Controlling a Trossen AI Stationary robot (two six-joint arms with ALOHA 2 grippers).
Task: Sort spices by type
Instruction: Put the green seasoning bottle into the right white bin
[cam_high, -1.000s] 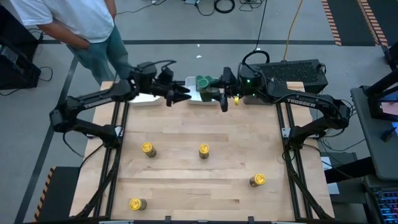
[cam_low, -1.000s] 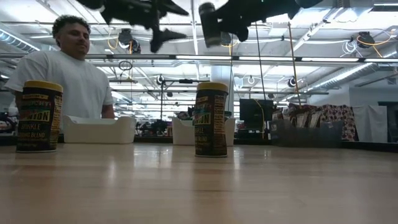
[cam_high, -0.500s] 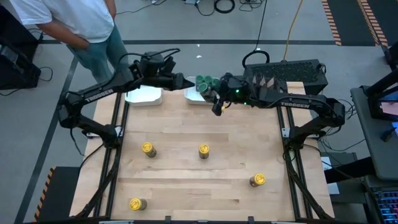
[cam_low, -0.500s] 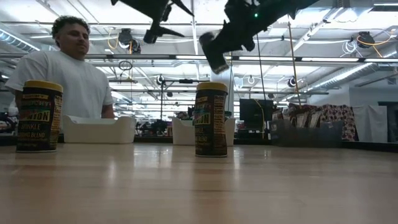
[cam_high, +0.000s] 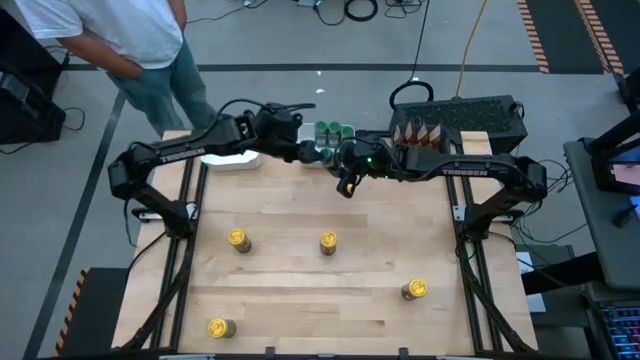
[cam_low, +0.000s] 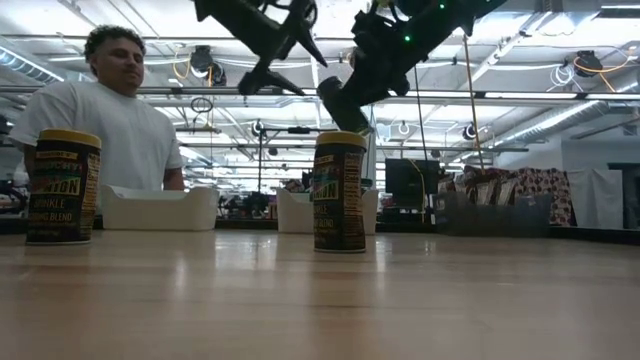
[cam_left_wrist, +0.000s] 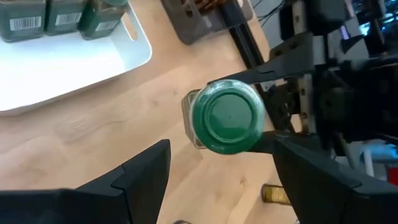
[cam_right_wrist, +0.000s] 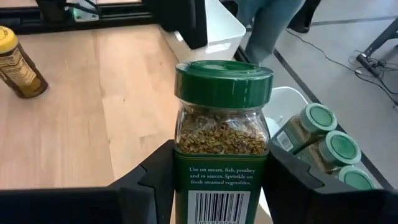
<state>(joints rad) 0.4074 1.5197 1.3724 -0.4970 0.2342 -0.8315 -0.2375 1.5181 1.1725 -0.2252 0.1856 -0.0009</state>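
Observation:
A green-lidded spice jar (cam_right_wrist: 222, 134) hangs in the air near the table's far edge, with my right gripper (cam_high: 345, 178) shut on it. My left gripper (cam_high: 310, 152) stands open just left of it, over the white tray (cam_high: 312, 158), its fingers facing the jar's lid (cam_left_wrist: 227, 118) without touching. More green-lidded jars (cam_high: 333, 130) stand in that tray. Several yellow-lidded jars (cam_high: 237, 239) (cam_high: 327, 241) (cam_high: 414, 289) stand upright on the wooden table. Brown pointed packets (cam_high: 420, 130) sit in a dark tray at the far right. My right gripper pinches the jar's labelled body (cam_right_wrist: 186, 177) between its two fingers (cam_right_wrist: 152, 183), one on each side. The jar lies across the fingers, its lid pointing toward my left gripper. It is lifted clear of the table and tilted, lid end higher (cam_low: 335, 100).
A second white tray (cam_high: 230, 158) sits at the far left. A person in a white shirt (cam_low: 95, 120) stands beyond the table's far left corner. A fourth yellow-lidded jar (cam_high: 220, 327) stands near the front left. Bare wood lies in the table's middle.
My right gripper has come down, tipping forward with the jar in its hold. My left gripper has swung toward the table's right, to the jar, rolling and tipping down, and has stayed open.

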